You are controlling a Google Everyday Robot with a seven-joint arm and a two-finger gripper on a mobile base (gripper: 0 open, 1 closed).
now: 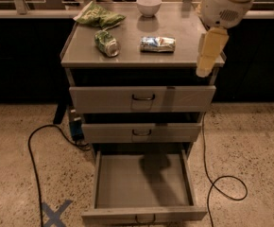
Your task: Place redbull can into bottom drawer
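The redbull can, silver and blue, lies on its side on the cabinet top, right of centre. The bottom drawer is pulled wide open and its flat grey floor is bare, with a shadow on it. My gripper hangs from the white arm at the cabinet's right front corner. It is to the right of the can, apart from it, and holds nothing that I can see.
A green can lies left of the redbull can. A green chip bag and a white bowl sit farther back. The two upper drawers are closed. Black cables lie on the floor on both sides.
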